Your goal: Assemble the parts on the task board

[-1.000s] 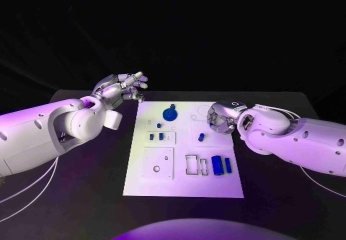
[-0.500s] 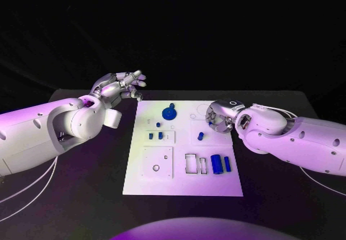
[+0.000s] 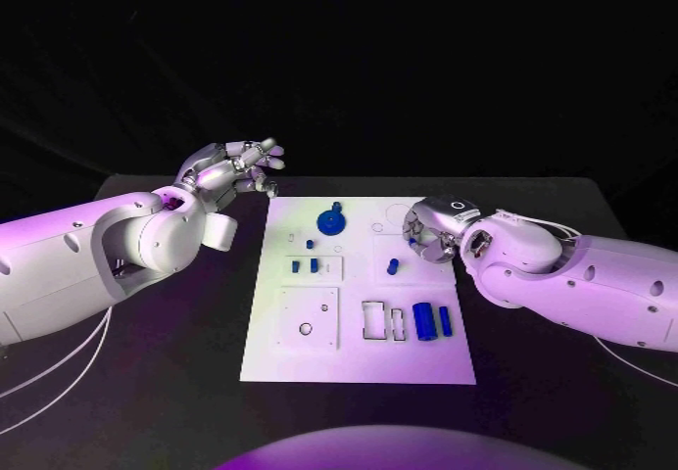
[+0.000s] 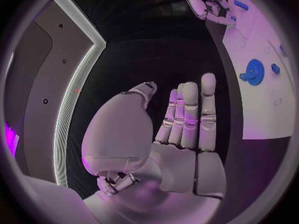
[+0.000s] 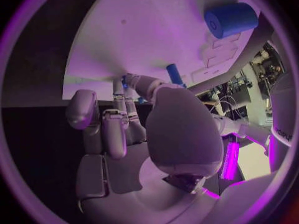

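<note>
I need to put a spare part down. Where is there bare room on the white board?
The task board's near strip, below the square plate and blue cylinders, is bare. Its far right corner is crowded by the right hand.

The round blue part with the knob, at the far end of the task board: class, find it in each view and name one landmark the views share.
Head view: round blue part at the board's far end, between the hands.
Left wrist view: the same part on the white board, beyond the left hand.
Right wrist view: I cannot make it out.
Shared landmark: the white task board.
</note>
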